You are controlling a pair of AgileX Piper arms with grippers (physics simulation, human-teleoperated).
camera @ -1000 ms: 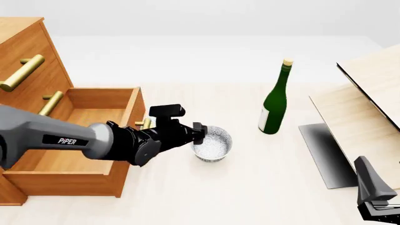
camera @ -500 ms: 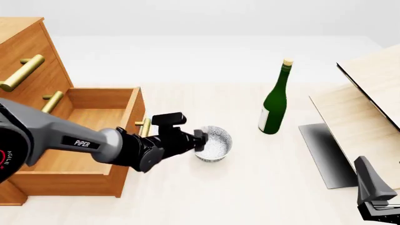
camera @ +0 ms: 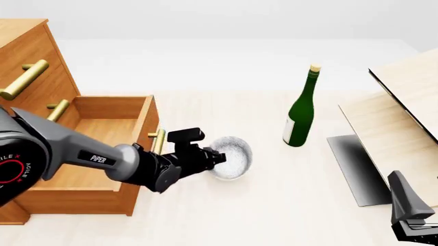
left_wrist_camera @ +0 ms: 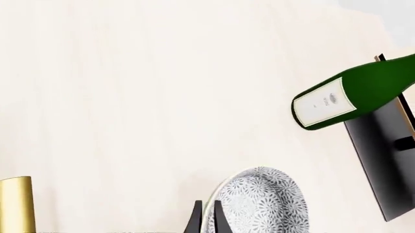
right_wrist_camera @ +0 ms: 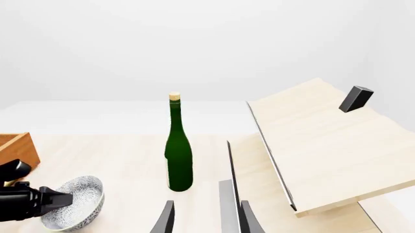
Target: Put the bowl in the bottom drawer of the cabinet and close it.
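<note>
Bowl [camera: 231, 158], small, round, speckled white-grey, tilts just beside the open orange-brown wooden bottom drawer [camera: 89, 154] at the desk's left edge, its rim pinched in the left gripper [camera: 217, 157]. Right gripper [right_wrist_camera: 202, 218] hangs parted, empty.

A pale, light-wood surface [camera: 205, 215] carries everything here. At its left stands the orange-brown cabinet [camera: 27, 56], with its bottom drawer [camera: 89, 154] pulled out over the surface and open. Near the middle, a green bottle [camera: 300, 115] with a white label stands upright. To the right rest pale wooden panels [camera: 390, 128], tilted, with a dark sheet [camera: 356, 169] lying beside them on the surface.
</note>
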